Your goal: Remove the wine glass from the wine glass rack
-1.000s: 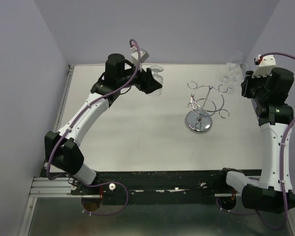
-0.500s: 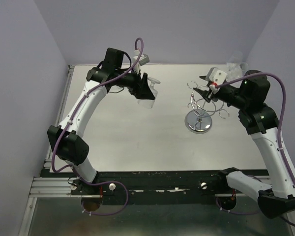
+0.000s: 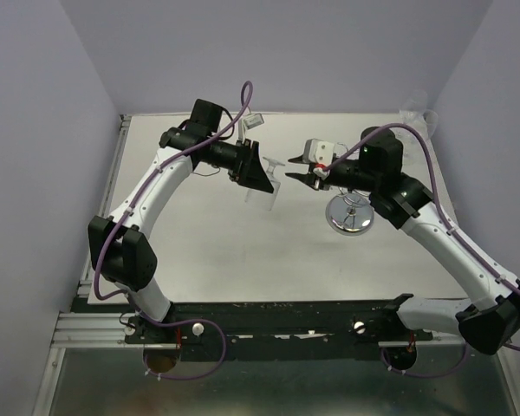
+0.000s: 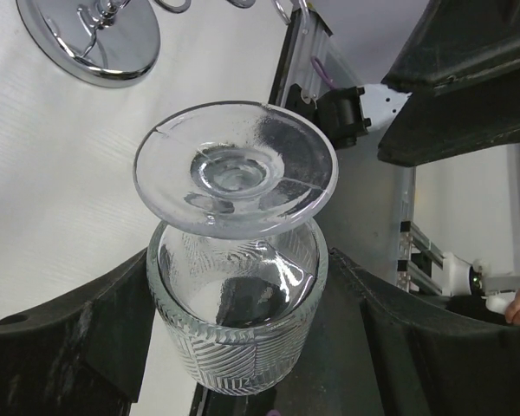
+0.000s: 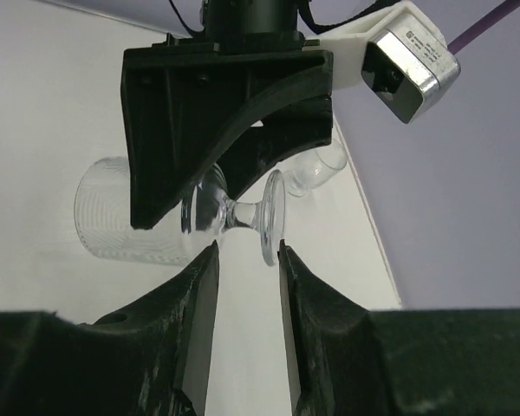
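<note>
Clearly off the rack (image 3: 351, 213), the glass (image 4: 238, 260) hangs sideways above the worktop (image 3: 208, 251), its foot turned towards the right arm. The left end effector (image 3: 262, 178) is clamped on its bowl. The right end effector (image 5: 247, 260) sits just before the foot, fingers narrowly apart and gripping nothing. The rack stands on the worktop under the right arm.
</note>
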### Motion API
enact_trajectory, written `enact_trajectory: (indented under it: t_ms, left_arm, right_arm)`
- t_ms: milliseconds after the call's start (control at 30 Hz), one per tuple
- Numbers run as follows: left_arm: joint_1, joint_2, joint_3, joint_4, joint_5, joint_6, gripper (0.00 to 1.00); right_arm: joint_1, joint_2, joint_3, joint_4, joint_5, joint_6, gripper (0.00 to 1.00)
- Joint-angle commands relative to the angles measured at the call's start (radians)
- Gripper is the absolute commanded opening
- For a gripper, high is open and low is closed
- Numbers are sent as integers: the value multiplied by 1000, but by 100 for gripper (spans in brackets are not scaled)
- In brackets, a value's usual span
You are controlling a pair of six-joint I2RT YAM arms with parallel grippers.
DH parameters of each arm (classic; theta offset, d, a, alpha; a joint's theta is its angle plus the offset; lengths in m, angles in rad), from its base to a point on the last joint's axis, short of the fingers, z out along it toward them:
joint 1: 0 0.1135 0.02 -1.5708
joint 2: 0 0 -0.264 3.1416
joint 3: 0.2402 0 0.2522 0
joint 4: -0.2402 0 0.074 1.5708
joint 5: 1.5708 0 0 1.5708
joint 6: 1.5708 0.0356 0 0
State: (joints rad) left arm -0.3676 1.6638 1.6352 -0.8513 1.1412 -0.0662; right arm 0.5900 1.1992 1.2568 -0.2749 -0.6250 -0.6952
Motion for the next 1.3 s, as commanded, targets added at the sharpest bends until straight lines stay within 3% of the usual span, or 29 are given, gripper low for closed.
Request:
enact_trajectory:
  t_ms: [0, 500, 867, 900, 967, 1033, 1133, 1167, 1267]
  left_arm:
    - [4, -27, 5, 75, 98, -50, 0]
    - [6, -39, -14, 106, 114, -73, 0]
    - [6, -33, -15, 101, 117, -69, 0]
    - [6, -33, -15, 100, 117, -67, 0]
    - [6, -33, -15, 100, 115, -66, 0]
    - [4, -33, -12, 95, 111, -61, 0]
    - [6, -35, -12, 83, 89, -43, 0]
    - [6, -36, -12, 81, 74, -41, 2]
    - [10, -50, -15, 72, 2, -9, 39]
  right_arm:
    - [36, 37, 6, 138, 36, 102, 40]
    - [94, 146, -34, 307, 244, 191, 39]
    - [94, 174, -60, 324, 266, 148, 39]
    - [94, 177, -60, 324, 259, 148, 38]
    - [94, 184, -53, 313, 239, 148, 23]
    - [96, 192, -51, 307, 228, 151, 1]
    - [94, 192, -54, 306, 228, 161, 1]
    - [94, 191, -56, 306, 231, 166, 1]
    - [96, 181, -71, 315, 255, 192, 1]
